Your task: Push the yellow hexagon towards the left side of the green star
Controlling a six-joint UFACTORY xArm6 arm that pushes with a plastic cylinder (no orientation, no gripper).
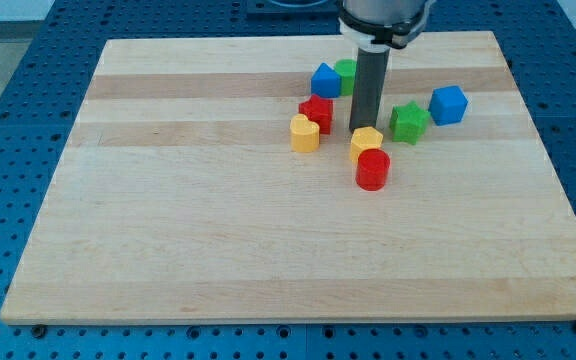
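The yellow hexagon lies on the wooden board, right of centre. The green star sits a short way to its upper right, with a gap between them. My tip stands at the hexagon's top edge, touching it or nearly so. A red cylinder touches the hexagon's bottom edge.
A yellow block and a red block sit left of the rod. A blue block and a green block lie behind it toward the view's top. A blue cube sits right of the star.
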